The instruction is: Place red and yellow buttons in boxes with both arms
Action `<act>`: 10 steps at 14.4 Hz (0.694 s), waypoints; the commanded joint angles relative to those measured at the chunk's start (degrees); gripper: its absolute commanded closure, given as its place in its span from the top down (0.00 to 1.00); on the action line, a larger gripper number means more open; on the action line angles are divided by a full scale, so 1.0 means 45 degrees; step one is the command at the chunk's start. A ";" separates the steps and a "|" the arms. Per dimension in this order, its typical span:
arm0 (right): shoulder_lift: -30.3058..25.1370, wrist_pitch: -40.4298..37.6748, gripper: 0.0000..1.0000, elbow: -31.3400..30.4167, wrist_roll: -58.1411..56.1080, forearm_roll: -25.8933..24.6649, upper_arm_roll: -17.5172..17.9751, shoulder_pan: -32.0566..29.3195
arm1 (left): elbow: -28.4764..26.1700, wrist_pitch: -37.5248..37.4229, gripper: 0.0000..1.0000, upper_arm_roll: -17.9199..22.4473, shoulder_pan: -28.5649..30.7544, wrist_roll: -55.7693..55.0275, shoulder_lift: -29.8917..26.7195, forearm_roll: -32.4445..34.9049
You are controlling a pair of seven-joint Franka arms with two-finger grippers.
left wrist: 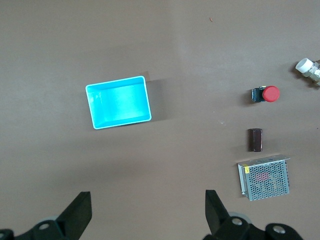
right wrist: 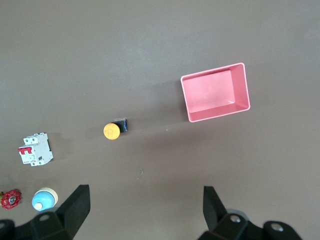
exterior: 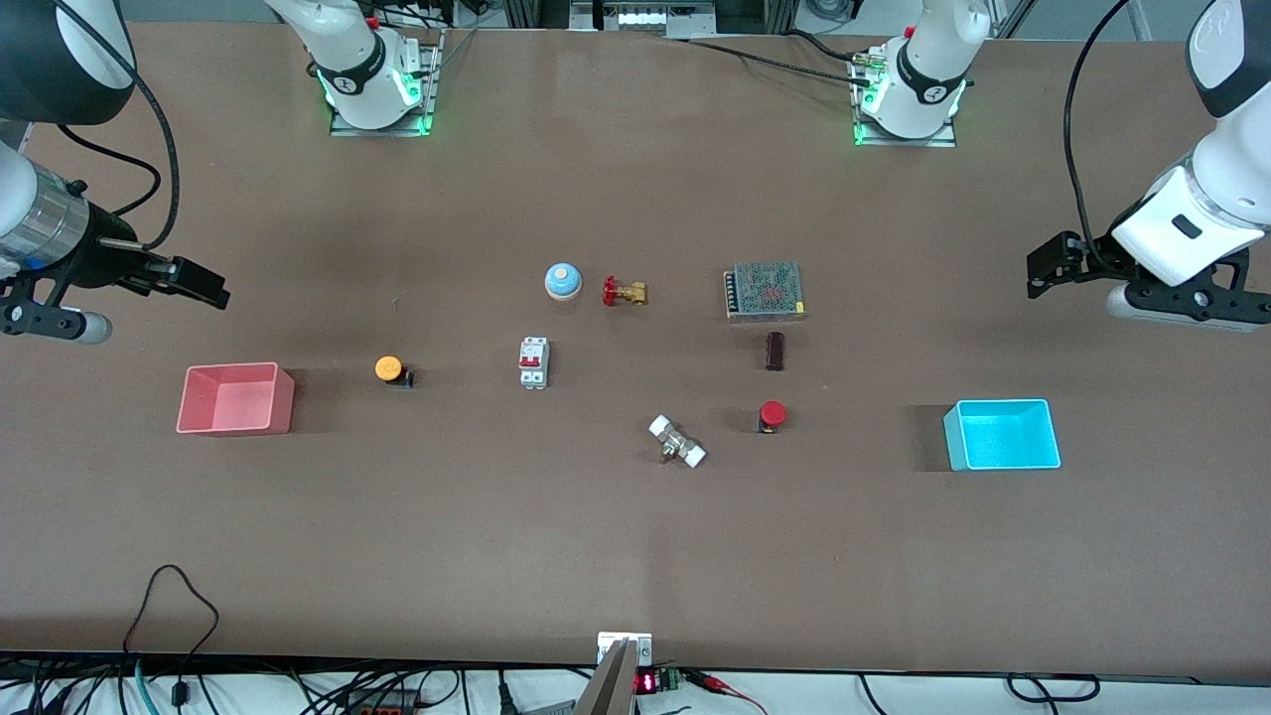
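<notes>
The orange-yellow button (exterior: 389, 369) stands on the table beside the pink-red box (exterior: 235, 422), toward the middle from it. The red button (exterior: 772, 414) stands apart from the cyan box (exterior: 955, 442), also toward the middle. Both boxes are empty. My right gripper (exterior: 199, 283) hangs open and empty over bare table at the right arm's end; its wrist view shows the yellow button (right wrist: 112, 131) and the pink-red box (right wrist: 220, 111). My left gripper (exterior: 1043, 268) hangs open and empty over bare table at the left arm's end; its wrist view shows the cyan box (left wrist: 122, 120) and the red button (left wrist: 270, 94).
In the table's middle are a blue bell (exterior: 562, 281), a brass valve with red handle (exterior: 624, 292), a white circuit breaker (exterior: 533, 362), a metal mesh power supply (exterior: 764, 290), a dark block (exterior: 775, 351) and a white pipe fitting (exterior: 677, 442).
</notes>
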 commanded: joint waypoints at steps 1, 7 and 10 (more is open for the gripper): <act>0.0032 -0.0195 1.00 0.0134 -0.0166 0.0234 0.0028 -0.0085 | 0.0027 -0.0121 1.00 -0.0073 0.0044 0.0041 -0.0156 0.0112; 0.0052 -0.0195 1.00 0.0056 -0.0069 0.0234 0.0028 -0.0027 | 0.0027 -0.0121 1.00 -0.0073 0.0044 0.0003 -0.0157 0.0112; 0.0305 0.0000 1.00 -0.0197 -0.1118 0.0118 0.0106 -0.0165 | 0.0066 -0.0140 1.00 -0.0228 -0.0266 -0.0133 0.0524 0.0073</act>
